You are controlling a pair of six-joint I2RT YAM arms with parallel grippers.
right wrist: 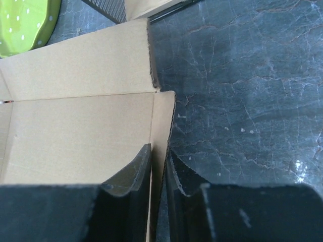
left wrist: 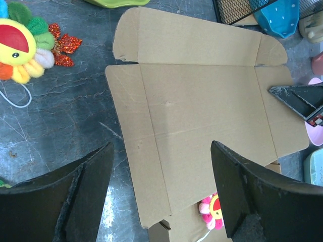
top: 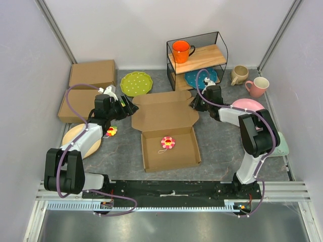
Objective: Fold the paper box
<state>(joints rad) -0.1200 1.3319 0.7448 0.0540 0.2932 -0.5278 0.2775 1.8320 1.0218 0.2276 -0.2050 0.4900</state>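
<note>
Half the job, roughly, looks done: the paper box [top: 166, 121] sits mid-tabletop [top: 217, 146] with its near tray already standing, walls up (a little plush flower [top: 167, 142] lies inside it). The lid panel lies flat behind it, its side flaps and front flap already creased. What is left, I'd judge, is to raise those flaps, swing the lid over the tray and tuck it in. The right end effector [right wrist: 160, 161] is at the lid's right edge, clenched on the side flap, the card's edge sandwiched between its fingers. The left end effector [left wrist: 161, 146] hangs just above the lid's left side, fingers spread wide and grasping nothing; the left flap lies beneath the gap.
</note>
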